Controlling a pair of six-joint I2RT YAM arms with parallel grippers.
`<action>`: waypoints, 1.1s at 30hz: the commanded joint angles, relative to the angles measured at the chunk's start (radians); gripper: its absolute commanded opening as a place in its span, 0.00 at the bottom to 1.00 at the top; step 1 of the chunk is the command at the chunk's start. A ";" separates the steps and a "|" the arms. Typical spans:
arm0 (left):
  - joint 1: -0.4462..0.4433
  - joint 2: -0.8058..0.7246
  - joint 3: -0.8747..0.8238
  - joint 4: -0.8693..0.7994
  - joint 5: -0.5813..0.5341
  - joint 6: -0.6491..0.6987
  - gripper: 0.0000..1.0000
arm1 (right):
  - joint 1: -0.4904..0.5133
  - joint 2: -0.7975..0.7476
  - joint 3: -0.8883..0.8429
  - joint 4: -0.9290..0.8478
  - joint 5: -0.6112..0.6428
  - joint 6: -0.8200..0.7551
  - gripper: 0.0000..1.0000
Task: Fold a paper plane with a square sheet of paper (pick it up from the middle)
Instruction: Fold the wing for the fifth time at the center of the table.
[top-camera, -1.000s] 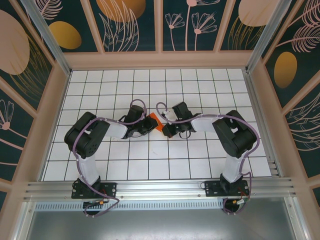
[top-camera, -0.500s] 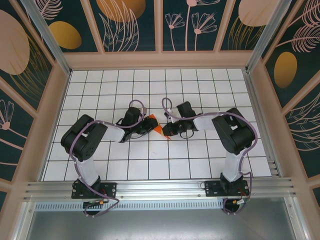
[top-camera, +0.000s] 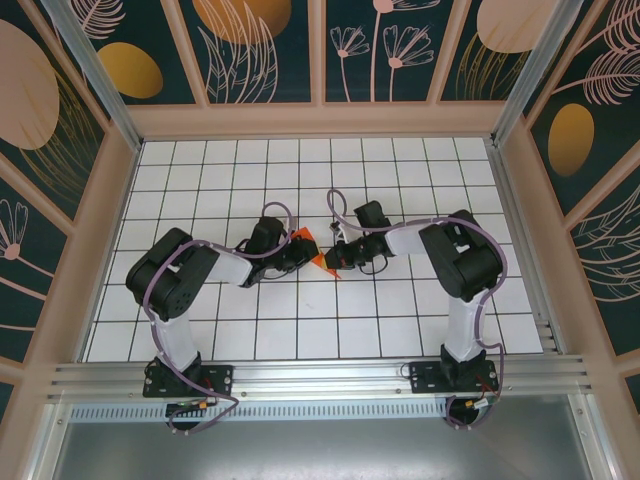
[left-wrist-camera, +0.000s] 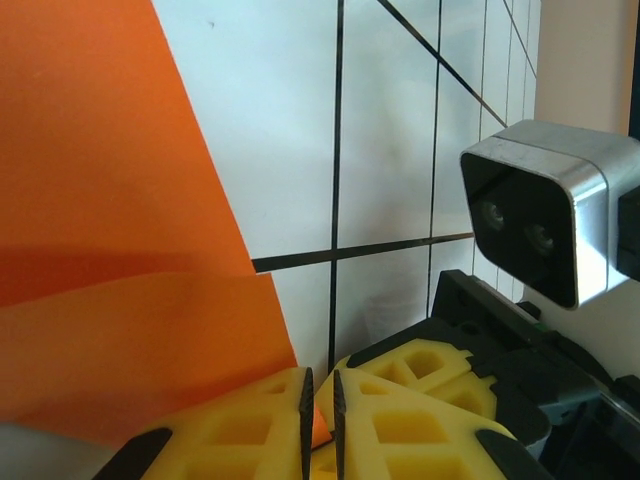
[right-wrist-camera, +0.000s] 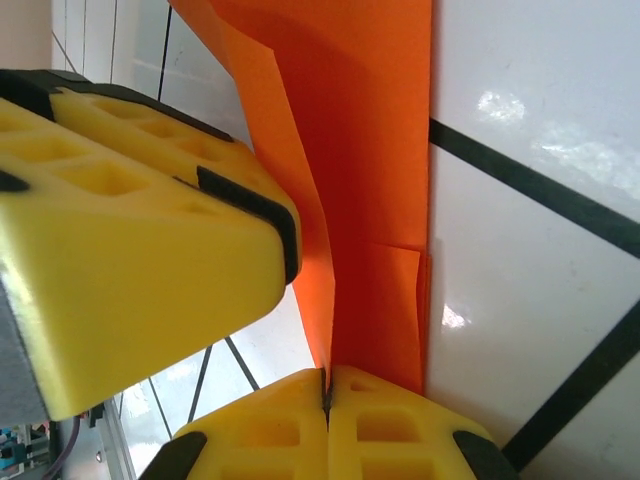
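The square sheet of paper (top-camera: 318, 261), bright orange and folded small with creases, lies between my two grippers at the middle of the table. My left gripper (top-camera: 300, 250) meets it from the left. In the left wrist view a broad orange flap (left-wrist-camera: 120, 200) lies left of my left gripper (left-wrist-camera: 320, 400), whose jaws stand a thin slit apart with an orange corner showing beyond them. My right gripper (top-camera: 333, 258) comes from the right. In the right wrist view the right gripper (right-wrist-camera: 326, 385) is shut on the lower edge of the upright paper fold (right-wrist-camera: 370, 150). No plane shape can be made out.
White grid-tiled table (top-camera: 400, 320) inside a walled booth with pink rails. The grippers almost touch: the left one's yellow finger (right-wrist-camera: 130, 200) looms beside the paper, and the right wrist camera (left-wrist-camera: 540, 225) sits just beyond the left jaws. Open tiles lie all around.
Both grippers have stayed at the paper. The right arm's elbow has drawn in towards the centre and its gripper has shifted slightly; the paper has turned a little between them.
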 joint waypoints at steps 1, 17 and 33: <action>-0.008 0.000 -0.016 0.009 -0.003 0.014 0.17 | -0.009 0.058 0.009 -0.055 0.075 0.011 0.00; -0.011 0.066 0.069 -0.275 -0.150 0.022 0.09 | -0.009 0.033 0.040 -0.086 0.061 0.014 0.02; -0.011 0.078 0.102 -0.367 -0.175 0.023 0.08 | -0.022 -0.087 -0.023 -0.109 0.050 0.021 0.15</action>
